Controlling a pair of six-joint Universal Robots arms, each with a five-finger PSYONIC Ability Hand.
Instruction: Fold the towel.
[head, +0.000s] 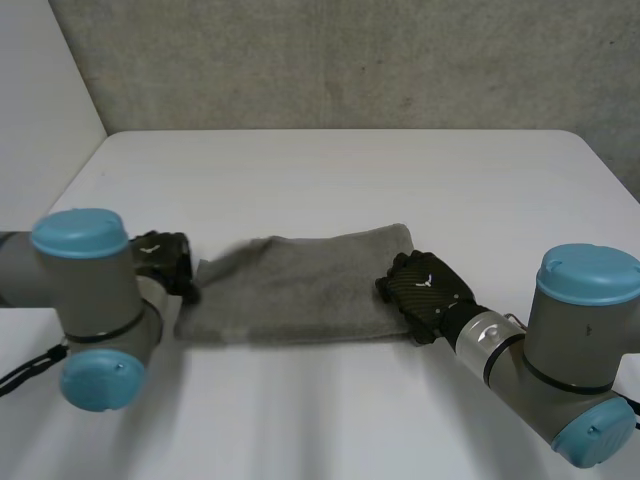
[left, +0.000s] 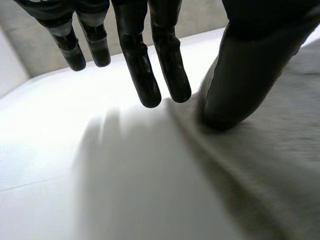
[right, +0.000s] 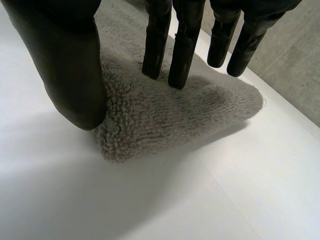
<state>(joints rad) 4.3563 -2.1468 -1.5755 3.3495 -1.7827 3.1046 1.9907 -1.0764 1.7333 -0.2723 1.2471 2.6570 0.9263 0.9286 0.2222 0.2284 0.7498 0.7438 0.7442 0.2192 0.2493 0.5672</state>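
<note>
Nearest the camera, the left arm and right arm reach in from either side. The left hand sits at the left end of the grey towel. Its fingers hang straight and spread, tips just off the towel's edge over bare table, while the thumb presses down on the cloth. The right hand is at the towel's right end, fingers straight with two tips pressing on top and the thumb against the near fold, apparently touching rather than pinching. The towel lies as a folded strip across the table's middle, between both hands. Beyond it stands a grey wall.
</note>
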